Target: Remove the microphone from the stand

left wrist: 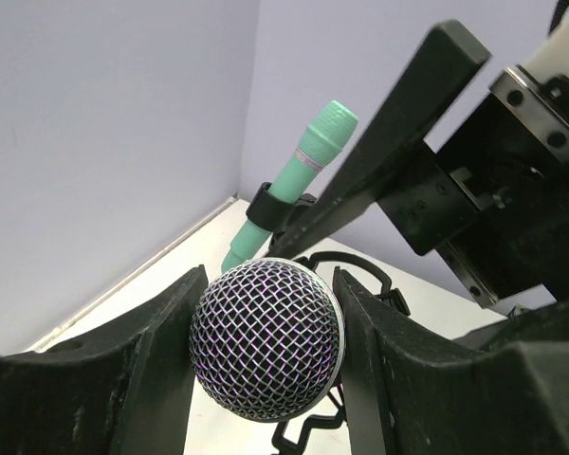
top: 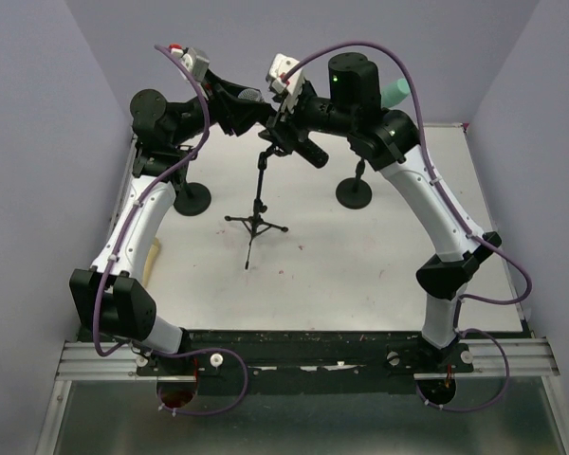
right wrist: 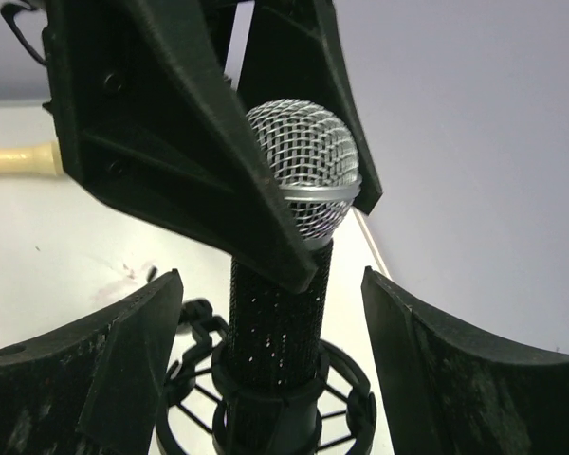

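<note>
The microphone has a silver mesh head [left wrist: 266, 339] and a black body [right wrist: 277, 313]. It sits slanted in the black shock mount [right wrist: 351, 408] on top of the tripod stand [top: 258, 204] at the table's middle. My left gripper [left wrist: 266, 284] is shut on the mesh head, with both fingers pressed against it. In the right wrist view those fingers [right wrist: 199, 161] clamp the head from above. My right gripper [right wrist: 270, 280] is open, with its fingers wide on either side of the microphone body, just above the mount and not touching it. Both grippers meet over the stand [top: 273, 118].
A green microphone [top: 395, 93] sits in a clip on a second stand with a round base [top: 354, 192] at the back right; it also shows in the left wrist view [left wrist: 308, 161]. Another round base [top: 192, 199] stands at the left. A cream stick [top: 153, 261] lies near the left edge.
</note>
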